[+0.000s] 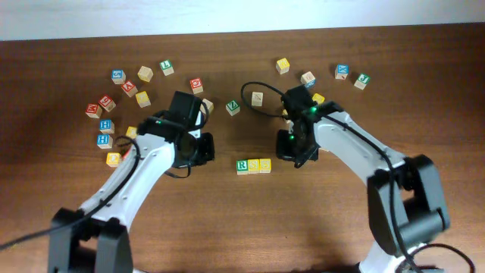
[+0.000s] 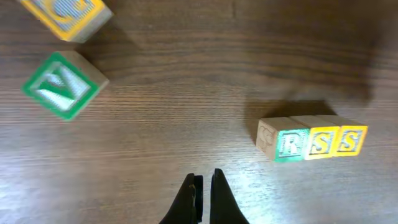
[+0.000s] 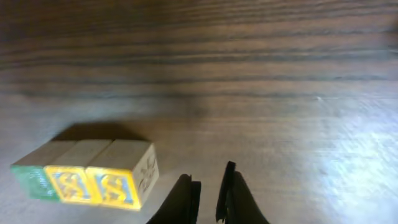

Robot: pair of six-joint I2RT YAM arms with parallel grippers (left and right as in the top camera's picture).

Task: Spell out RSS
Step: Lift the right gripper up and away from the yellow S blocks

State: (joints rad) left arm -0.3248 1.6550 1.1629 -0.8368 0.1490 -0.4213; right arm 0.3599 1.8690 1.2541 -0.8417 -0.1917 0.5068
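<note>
A green R cube (image 1: 242, 166) and two yellow S cubes (image 1: 254, 165) (image 1: 265, 164) stand touching in a row on the table, reading R S S from left to right. In the left wrist view the R (image 2: 290, 144) and both S cubes (image 2: 320, 142) (image 2: 350, 140) lie ahead to the right of my left gripper (image 2: 206, 180), which is shut and empty. My left gripper (image 1: 206, 148) sits left of the row. In the right wrist view the S cubes (image 3: 114, 185) (image 3: 67, 183) and the R (image 3: 28, 180) lie left of my right gripper (image 3: 210, 180), which is empty with only a narrow gap. My right gripper (image 1: 288, 148) is right of the row.
A green V cube (image 2: 61, 85) and a yellow cube (image 2: 68, 14) lie far left in the left wrist view. Several loose letter cubes are scattered at the back left (image 1: 106, 125) and back right (image 1: 342, 72). A green cube (image 1: 233, 108) lies behind the row.
</note>
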